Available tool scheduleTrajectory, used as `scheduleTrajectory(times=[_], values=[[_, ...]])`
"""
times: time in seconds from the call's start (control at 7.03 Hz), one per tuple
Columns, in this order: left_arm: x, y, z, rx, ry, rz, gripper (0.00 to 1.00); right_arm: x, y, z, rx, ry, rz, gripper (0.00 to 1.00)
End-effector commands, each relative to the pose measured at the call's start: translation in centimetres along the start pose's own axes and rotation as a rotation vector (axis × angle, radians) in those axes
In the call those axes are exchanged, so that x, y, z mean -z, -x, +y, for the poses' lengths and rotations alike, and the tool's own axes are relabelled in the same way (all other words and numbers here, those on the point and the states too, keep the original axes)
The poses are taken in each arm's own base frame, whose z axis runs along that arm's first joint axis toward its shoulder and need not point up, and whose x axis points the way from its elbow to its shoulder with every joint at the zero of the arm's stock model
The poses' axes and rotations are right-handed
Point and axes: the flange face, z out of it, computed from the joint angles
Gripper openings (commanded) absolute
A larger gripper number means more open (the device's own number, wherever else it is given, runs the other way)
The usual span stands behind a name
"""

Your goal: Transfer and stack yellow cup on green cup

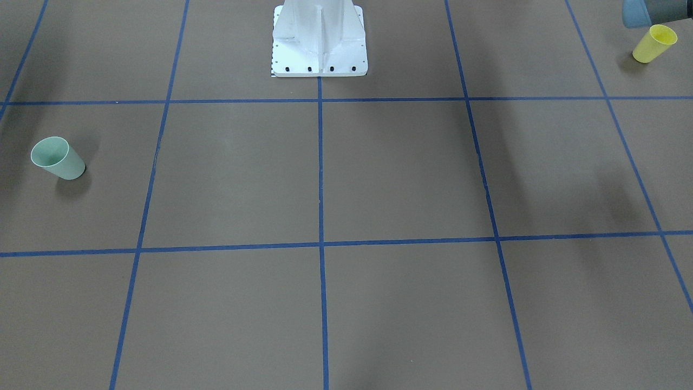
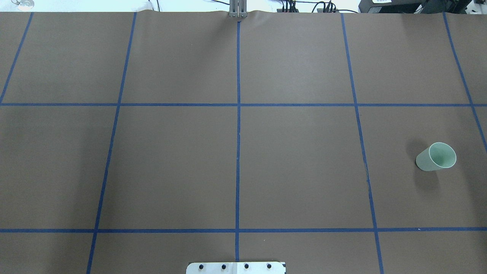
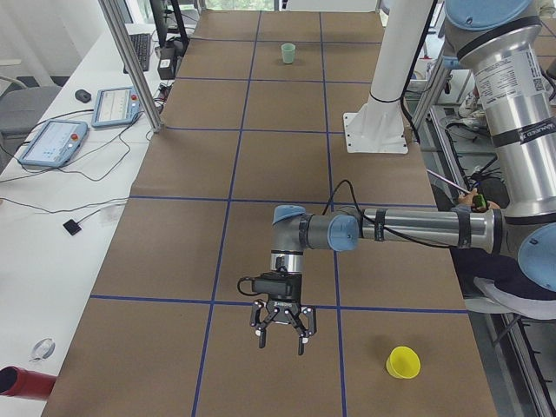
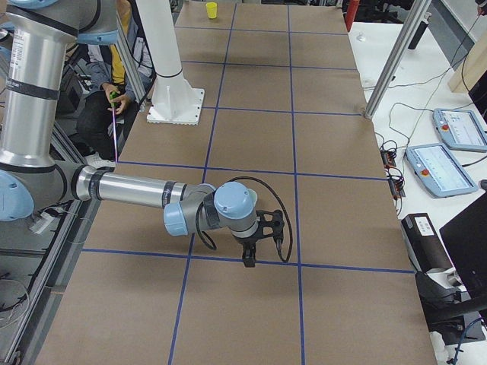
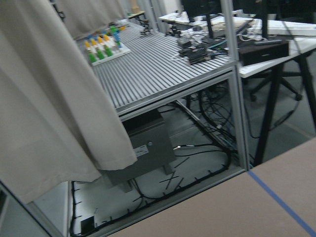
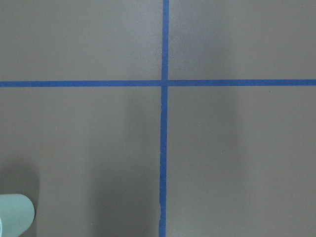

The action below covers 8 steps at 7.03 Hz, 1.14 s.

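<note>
The yellow cup (image 1: 654, 44) stands upright at the table's end on my left side, also in the exterior left view (image 3: 402, 362) and far off in the exterior right view (image 4: 211, 10). The green cup (image 2: 436, 156) stands upright on my right side, also in the front view (image 1: 58, 158), and at the bottom left corner of the right wrist view (image 6: 15, 215). My left gripper (image 3: 281, 341) hangs above the table, apart from the yellow cup. My right gripper (image 4: 263, 257) hangs above the table. Both show only in the side views, and both are open.
The white robot base (image 1: 319, 40) stands at the table's robot side. Blue tape lines grid the brown table (image 2: 296, 167). A side bench with teach pendants (image 3: 54, 142) and an aluminium post (image 3: 130, 61) runs along the far edge. A seated person (image 3: 486, 261) is behind the robot.
</note>
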Motion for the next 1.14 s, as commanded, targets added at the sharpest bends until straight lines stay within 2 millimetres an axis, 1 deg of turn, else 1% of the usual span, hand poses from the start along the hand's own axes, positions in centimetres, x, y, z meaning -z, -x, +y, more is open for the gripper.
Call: scheduleTrajectory(times=[0.0,0.14,0.28,0.43,0.57,0.71,0.85,1.0], values=[[-1.4,1.9,2.4,0.107,-0.016,-0.204,1.00,0.2,0.3,-0.2,0.021,-0.026,-0.004,1.00],[-1.7,2.9,3.7,0.096,0.055,-0.313,1.00,0.1,0.4,-0.2,0.032,-0.027,-0.003,1.00],[-1.5,3.2,5.5,0.086,0.068,-0.364,1.00,0.2,0.5,-0.3,0.028,-0.028,-0.007,1.00],[-3.3,3.6,7.8,0.208,0.018,-0.418,1.00,0.0,0.7,-0.3,0.026,-0.023,-0.008,1.00],[-5.0,4.1,9.0,0.312,-0.008,-0.471,1.00,-0.2,0.8,-0.3,0.031,-0.019,-0.009,1.00],[-7.5,4.9,9.8,0.403,-0.047,-0.536,1.00,-0.4,1.1,-0.4,0.046,-0.015,-0.010,1.00],[-9.4,5.8,10.8,0.464,-0.033,-0.625,1.00,-0.6,1.2,-0.4,0.052,-0.013,-0.010,1.00],[-9.8,6.4,11.9,0.512,-0.034,-0.721,1.00,-0.5,1.4,-0.6,0.057,-0.015,-0.010,1.00]])
